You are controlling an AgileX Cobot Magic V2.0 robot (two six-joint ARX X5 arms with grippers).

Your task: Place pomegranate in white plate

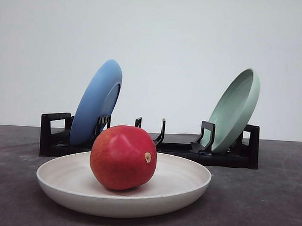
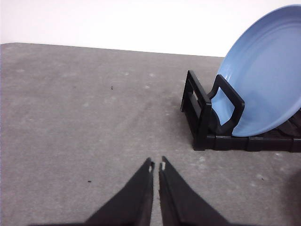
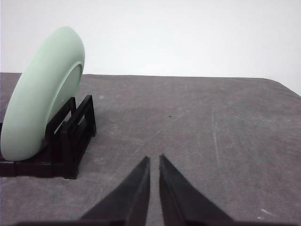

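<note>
Three plates: white plate (image 1: 177, 188) flat on table (image 1: 268, 200); blue plate (image 1: 97, 101) and green plate (image 1: 236, 108) tilted in black rack (image 1: 224, 156).
Pomegranate (image 1: 122, 157): resting inside white plate.
Left gripper (image 2: 156, 165): clenched, grasping nothing.
Right gripper (image 3: 154, 160): clenched, grasping nothing.

Each wrist camera shows a pair of matte black fingers, broad at the base and tapering to slim pointed tips. The left gripper (image 2: 156, 165) carries a small pale mark on the inner edge of each tip; the right gripper (image 3: 154, 161) is plain black throughout.
</note>
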